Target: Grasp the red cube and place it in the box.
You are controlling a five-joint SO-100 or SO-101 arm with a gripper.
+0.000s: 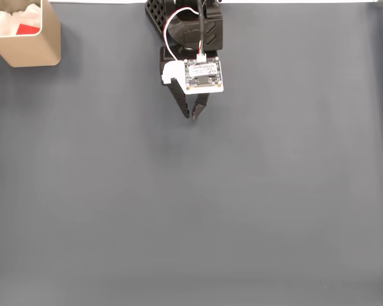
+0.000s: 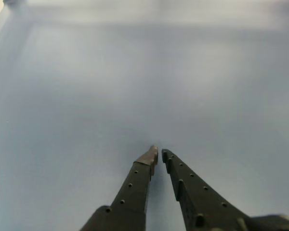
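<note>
The red cube [image 1: 28, 29] lies inside the tan box [image 1: 32, 51] at the top left corner of the fixed view, resting among white paper filling. My gripper [image 1: 193, 116] hangs at the top centre of that view, well to the right of the box, pointing down toward the grey mat. In the wrist view my gripper [image 2: 159, 154] rises from the bottom edge with its two black fingertips nearly touching and nothing between them. It is shut and empty.
A dark grey mat [image 1: 191, 204] covers the whole table. A pale strip of table edge [image 1: 293, 2] runs along the top of the fixed view. The arm's body and a small circuit board [image 1: 203, 75] sit above the fingers.
</note>
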